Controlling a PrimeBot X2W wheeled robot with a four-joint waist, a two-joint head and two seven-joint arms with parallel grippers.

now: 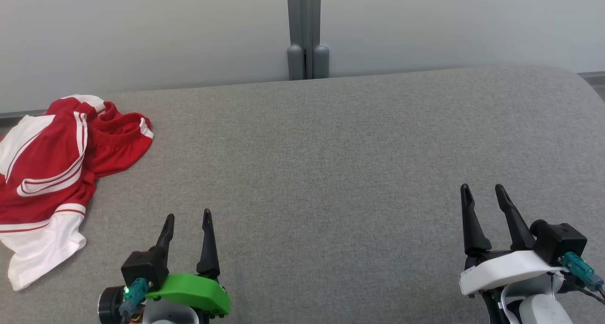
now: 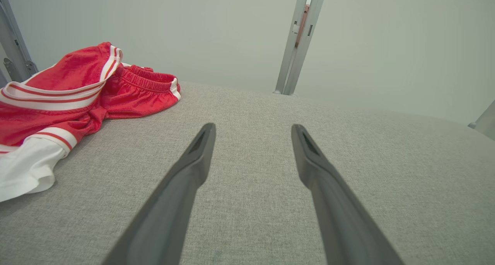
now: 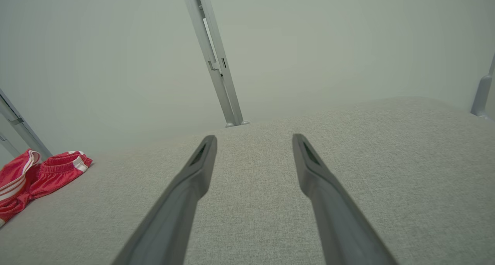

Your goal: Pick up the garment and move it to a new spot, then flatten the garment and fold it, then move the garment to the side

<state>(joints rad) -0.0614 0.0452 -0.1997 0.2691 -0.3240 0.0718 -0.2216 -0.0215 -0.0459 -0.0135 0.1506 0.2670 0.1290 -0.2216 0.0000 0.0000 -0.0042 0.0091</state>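
Note:
The garment (image 1: pixel 52 172) is a pair of red shorts with white stripes and white panels, lying crumpled at the far left of the grey fabric surface (image 1: pixel 331 172). It also appears as the garment (image 2: pixel 65 102) at the left of the left wrist view and as the garment (image 3: pixel 34 176) at the far left of the right wrist view. My left gripper (image 1: pixel 188 215) stands open near the front edge, to the right of the shorts and apart from them. At the lower right my right gripper (image 1: pixel 483 188) is open with nothing between its fingers.
A pale wall runs behind the surface, with a grey vertical post (image 1: pixel 305 30) at its middle. The surface's far right corner (image 1: pixel 581 78) is rounded. A second post (image 2: pixel 11 40) rises behind the shorts.

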